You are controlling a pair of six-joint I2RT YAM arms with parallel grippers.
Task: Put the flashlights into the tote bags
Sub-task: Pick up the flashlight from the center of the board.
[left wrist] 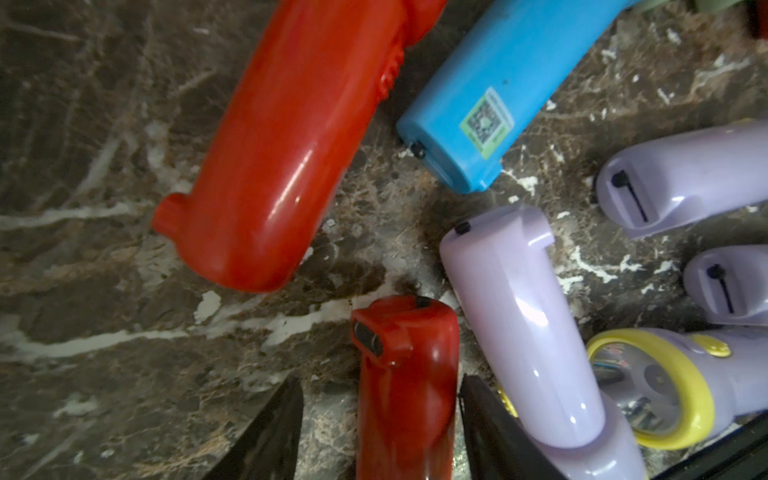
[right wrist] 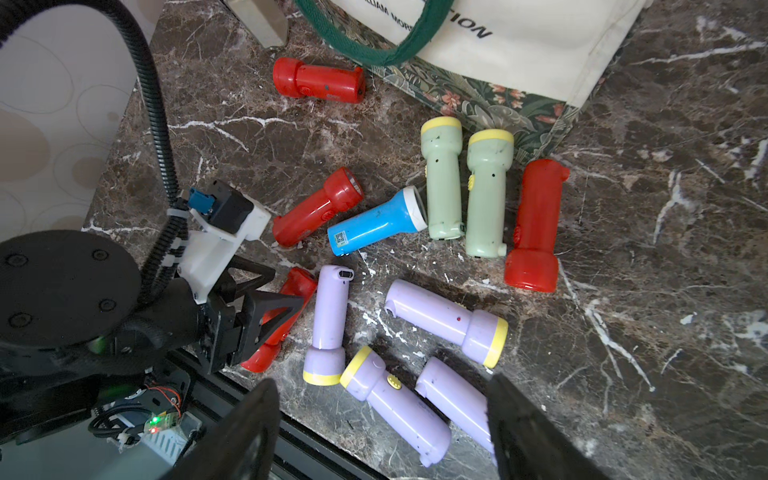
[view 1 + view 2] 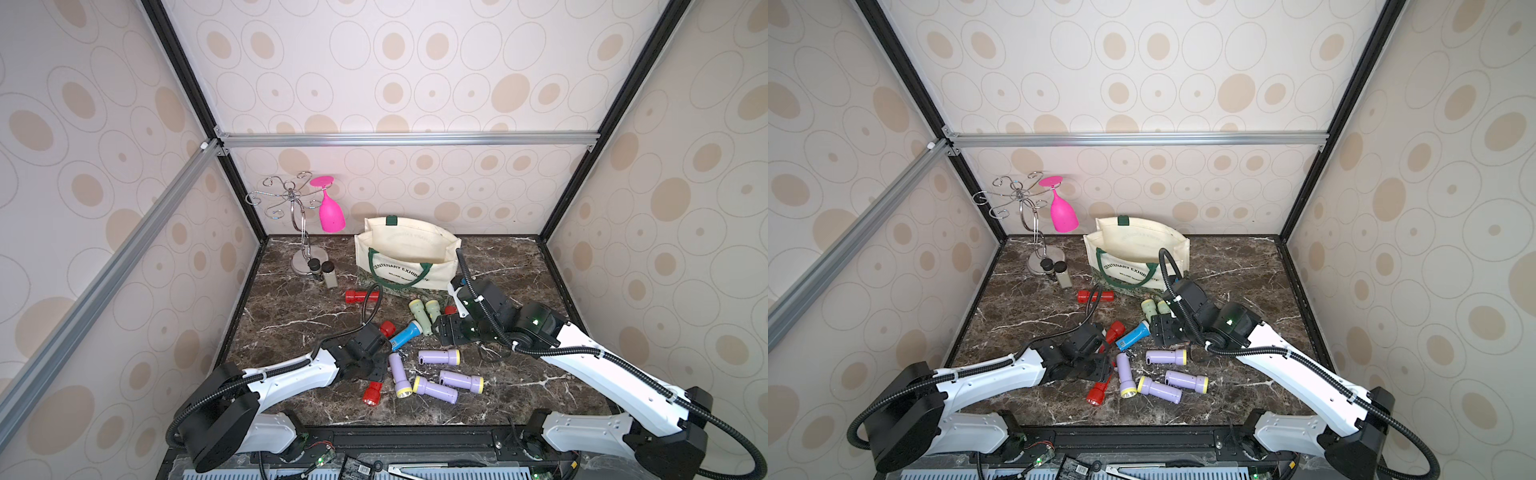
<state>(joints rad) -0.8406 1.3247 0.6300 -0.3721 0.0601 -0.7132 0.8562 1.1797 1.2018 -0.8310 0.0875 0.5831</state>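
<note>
The cream tote bag [image 3: 405,249] stands open at the back of the marble table, its front green handle hanging down. Several flashlights lie loose in front of it: a blue one [image 3: 405,334], two pale green ones [image 3: 419,316], lilac ones [image 3: 438,357] and red ones [image 3: 361,296]. My left gripper [image 1: 380,380] is low over a red flashlight [image 1: 405,374] near the front edge and straddles its body. One finger touches it; a gap shows at the other, so the gripper is open. My right gripper [image 2: 380,384] hangs open above the pile, holding nothing, with lilac flashlights [image 2: 395,411] below it.
A wire glass rack [image 3: 305,257] carrying a pink glass [image 3: 330,208] stands at the back left, with two dark-capped jars [image 3: 322,270] at its foot. Patterned walls close in three sides. The black rail [image 3: 395,436] runs along the table's front edge.
</note>
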